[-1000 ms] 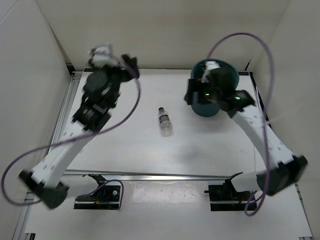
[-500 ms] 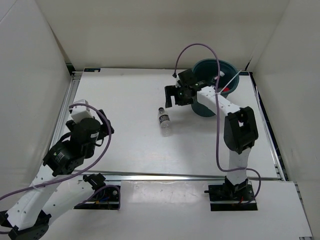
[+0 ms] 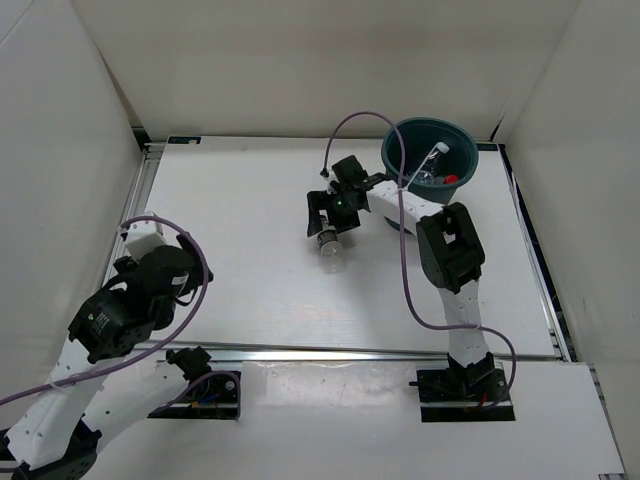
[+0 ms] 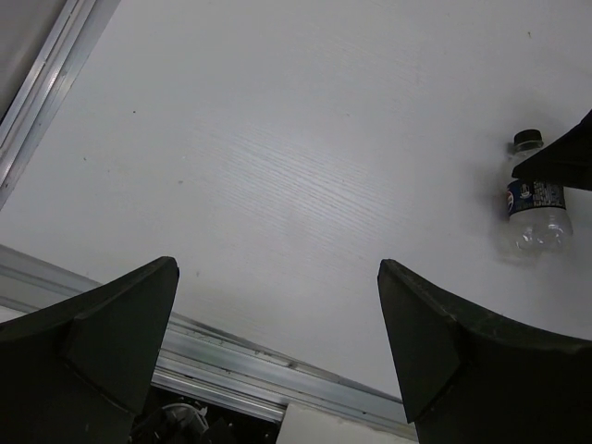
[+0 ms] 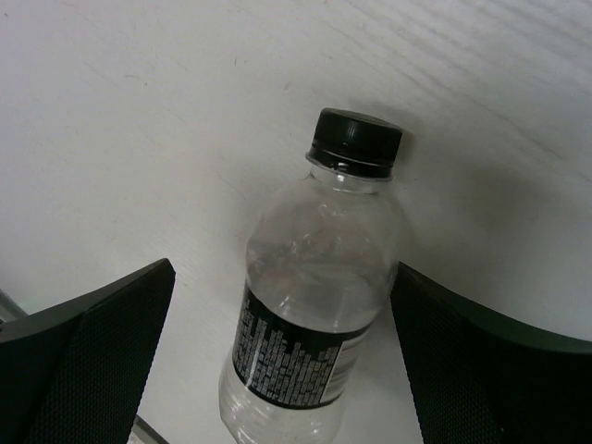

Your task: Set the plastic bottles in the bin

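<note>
A clear bottle with a black cap and dark label (image 3: 330, 248) lies on the white table left of the bin. It also shows in the right wrist view (image 5: 314, 314) and the left wrist view (image 4: 534, 205). My right gripper (image 3: 327, 224) is open just over the bottle's cap end, and in its own view (image 5: 282, 347) the fingers straddle the bottle without touching it. The dark teal bin (image 3: 402, 135) stands at the far right with other bottles in it, one clear (image 3: 431, 162) and one red-capped (image 3: 450, 181). My left gripper (image 3: 180, 268) is open and empty over the near left (image 4: 277, 356).
The aluminium rail (image 4: 277, 365) runs along the table's near edge under the left gripper. White walls enclose the table on the left, back and right. The right arm's purple cable (image 3: 345, 125) arcs over the table beside the bin.
My right gripper has swung left from the bin and come down over the black-capped bottle. My left arm has pulled back from the far left to the near left.
</note>
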